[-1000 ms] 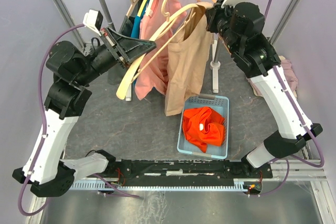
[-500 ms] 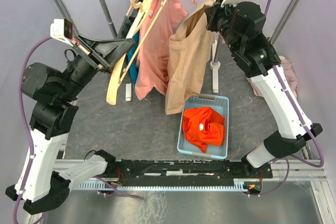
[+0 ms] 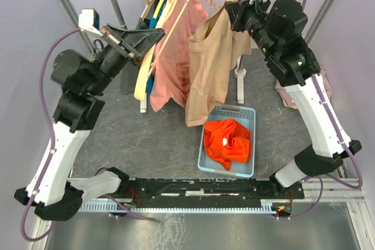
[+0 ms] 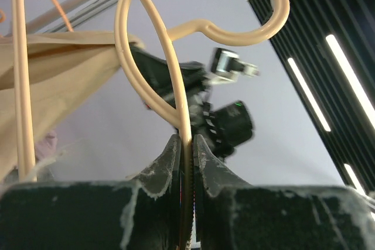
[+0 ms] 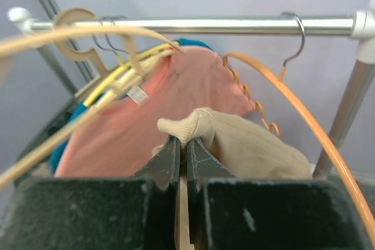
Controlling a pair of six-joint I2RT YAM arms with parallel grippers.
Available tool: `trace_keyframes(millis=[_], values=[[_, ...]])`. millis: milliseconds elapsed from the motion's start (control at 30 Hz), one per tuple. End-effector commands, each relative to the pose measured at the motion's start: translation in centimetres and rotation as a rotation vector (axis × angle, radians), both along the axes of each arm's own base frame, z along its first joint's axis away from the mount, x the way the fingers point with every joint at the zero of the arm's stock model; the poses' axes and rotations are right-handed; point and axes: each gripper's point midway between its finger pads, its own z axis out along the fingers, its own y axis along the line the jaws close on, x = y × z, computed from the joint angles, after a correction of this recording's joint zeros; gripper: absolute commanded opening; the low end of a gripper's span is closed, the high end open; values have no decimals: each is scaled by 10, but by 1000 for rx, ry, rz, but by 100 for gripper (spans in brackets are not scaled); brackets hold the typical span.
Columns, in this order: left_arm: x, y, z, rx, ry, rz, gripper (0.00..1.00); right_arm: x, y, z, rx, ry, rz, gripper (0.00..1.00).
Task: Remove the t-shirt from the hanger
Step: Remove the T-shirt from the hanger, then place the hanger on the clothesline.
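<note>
**Pincer state.** The left pincer [image 4: 186, 144] is closed on a thin arm of the cream hanger [image 3: 140, 86]. The right pincer [image 5: 181, 141] is closed on a bunched fold at the top of the tan t-shirt [image 3: 208, 68].

**Position of the t-shirt.** In the overhead view the t-shirt hangs from the right pincer, below the rail [image 5: 234, 26]. Its lower hem is just above the far rim of the blue basket [image 3: 228, 109] on the counter. A pink shirt [image 3: 170, 57] hangs just beside it at 9 o'clock.

**Governing relation.**
1. From the left pincer, the t-shirt lies at about 3 o'clock, with the pink shirt between them.
2. The long axis of the hanger runs from 7 o'clock to 1 o'clock. The hook end points toward the rail.
3. The long axis of the t-shirt runs from 12 o'clock to 6 o'clock, straight down from the gripped fold.
4. The right arm is nearer to the t-shirt and carries its whole weight.

**Assessment.** In the left wrist view, tan cloth lies close behind the hanger near the hook. Contact cannot be confirmed. Clearance at the hook end decides the next move: further separation should draw the hanger toward 9 o'clock, away from the t-shirt.
</note>
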Motion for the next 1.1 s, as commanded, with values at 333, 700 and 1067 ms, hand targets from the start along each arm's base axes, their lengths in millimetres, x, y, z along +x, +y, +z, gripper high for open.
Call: trace_keyframes(millis=[333,700,1067], values=[[71,-20,-9,-16,-18,100,3,-111,-27,134,118,-364,199,1],[129,-47,-23,-14,-35,128,3,-150,-43,156,127,-450,238,1],[173,-67,-21,-48,-68,143,3,-158,-58,159,109,-488,182,1]])
